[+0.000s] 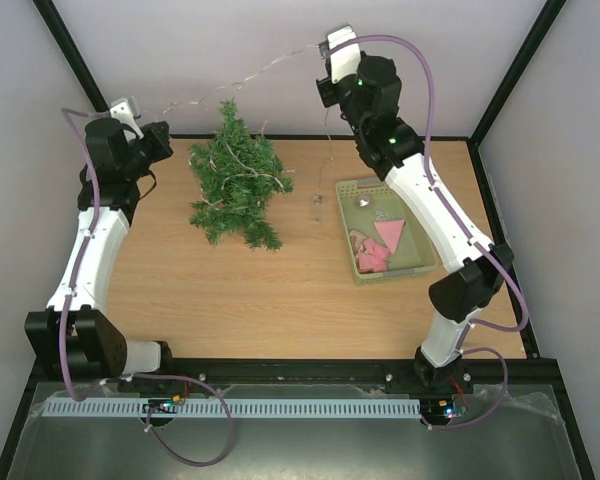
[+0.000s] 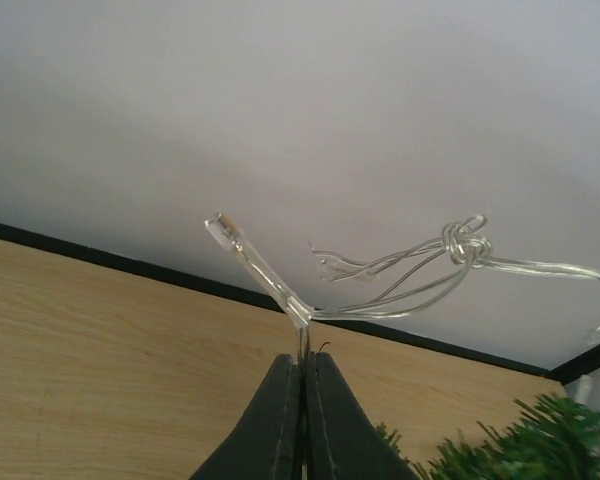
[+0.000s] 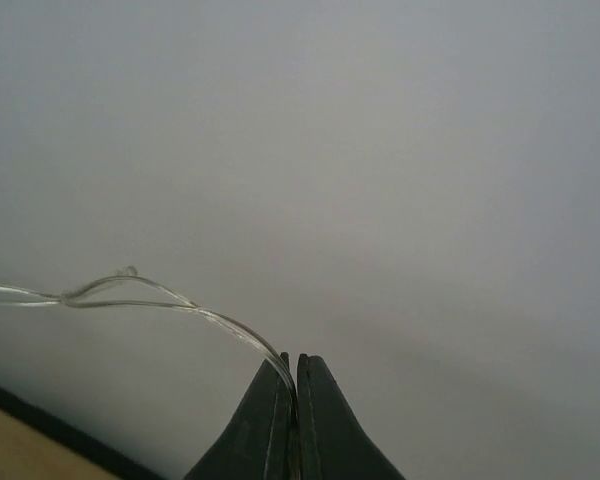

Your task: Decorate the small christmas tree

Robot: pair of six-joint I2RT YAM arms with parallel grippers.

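The small christmas tree (image 1: 235, 182) lies on the wooden table (image 1: 230, 280) with a clear light string (image 1: 230, 86) partly draped over its branches. The string runs taut through the air above the tree between both raised grippers. My left gripper (image 1: 138, 112) is shut on a thin wire of the light string (image 2: 380, 300) just below a clear bulb (image 2: 242, 247); the tips (image 2: 302, 362) press together. A corner of the tree (image 2: 525, 450) shows at the bottom right. My right gripper (image 1: 325, 52) is shut on the light string (image 3: 170, 298), its tips (image 3: 294, 362) closed on the strand.
A pale green basket (image 1: 422, 262) stands right of the tree, holding pink pieces (image 1: 385, 240) and a silvery ornament (image 1: 363, 201). A small clear box (image 1: 318, 206) lies between tree and basket, with a wire hanging down to it. The black frame posts (image 1: 75, 55) rise at the back corners.
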